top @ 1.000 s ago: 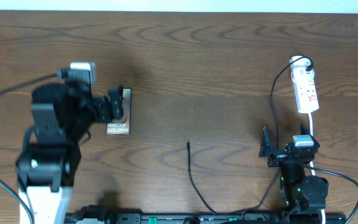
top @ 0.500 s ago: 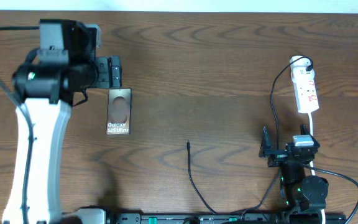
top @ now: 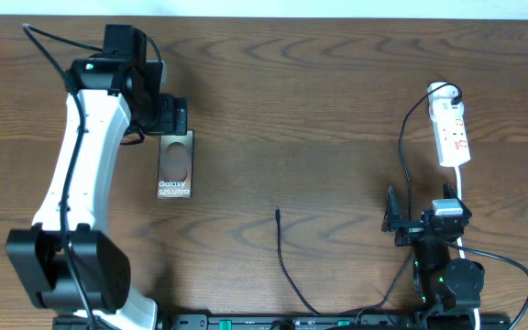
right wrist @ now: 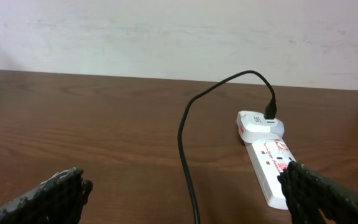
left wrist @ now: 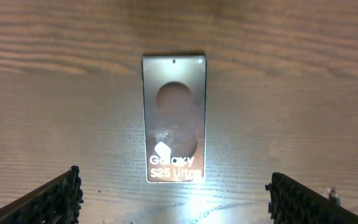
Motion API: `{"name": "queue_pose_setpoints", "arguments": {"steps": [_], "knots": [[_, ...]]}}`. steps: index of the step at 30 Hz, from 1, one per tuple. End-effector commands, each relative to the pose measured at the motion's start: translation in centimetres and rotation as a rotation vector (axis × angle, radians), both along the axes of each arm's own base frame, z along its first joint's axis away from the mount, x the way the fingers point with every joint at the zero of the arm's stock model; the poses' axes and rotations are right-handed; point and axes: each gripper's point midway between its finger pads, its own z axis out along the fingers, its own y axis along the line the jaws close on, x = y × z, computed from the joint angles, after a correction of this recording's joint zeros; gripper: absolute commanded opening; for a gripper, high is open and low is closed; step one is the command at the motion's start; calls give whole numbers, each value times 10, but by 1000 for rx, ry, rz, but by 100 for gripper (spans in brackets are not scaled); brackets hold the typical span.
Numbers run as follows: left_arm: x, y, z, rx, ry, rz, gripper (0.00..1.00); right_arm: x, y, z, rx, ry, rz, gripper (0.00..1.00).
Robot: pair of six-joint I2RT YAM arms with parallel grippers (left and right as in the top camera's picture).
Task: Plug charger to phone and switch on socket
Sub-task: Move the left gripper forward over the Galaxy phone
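Observation:
The phone lies flat on the wooden table, its white text at the near end; in the left wrist view the phone fills the middle. My left gripper hovers open at the phone's far end, and the left gripper holds nothing. The charger cable ends in a tip lying loose at mid-table. The white socket lies at the right, with a black cable plugged into its adapter. My right gripper is open near the front edge; that cable runs between its fingers, untouched.
The socket's white cord runs back toward the right arm's base. The left arm stretches along the table's left side. Bare wood lies between the phone and the socket.
My left arm has turned and come down, and its gripper still sits over the phone's far end. The right arm has not moved.

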Motion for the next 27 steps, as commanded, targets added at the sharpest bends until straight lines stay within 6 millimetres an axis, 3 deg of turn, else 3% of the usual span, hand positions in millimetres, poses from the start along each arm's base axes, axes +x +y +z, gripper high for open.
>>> {"name": "queue_pose_setpoints", "arguments": {"steps": [1,3,5,6,16,27], "knots": [[1,0,-12,14,45,-18,58,0,1,0,-13,-1,4,99],[0,0,-17,14,61,-18,56,0,1,0,-13,-1,4,99],[0,0,-21,14,71,-18,79,0,1,0,-13,-1,4,99],[1,0,-21,14,72,-18,100,0,1,0,-13,-1,4,99],[-1,0,-25,14,79,-18,98,0,1,0,-13,-1,4,99],[-16,1,-64,14,134,-11,99,0,1,0,-12,-1,4,99]]}}
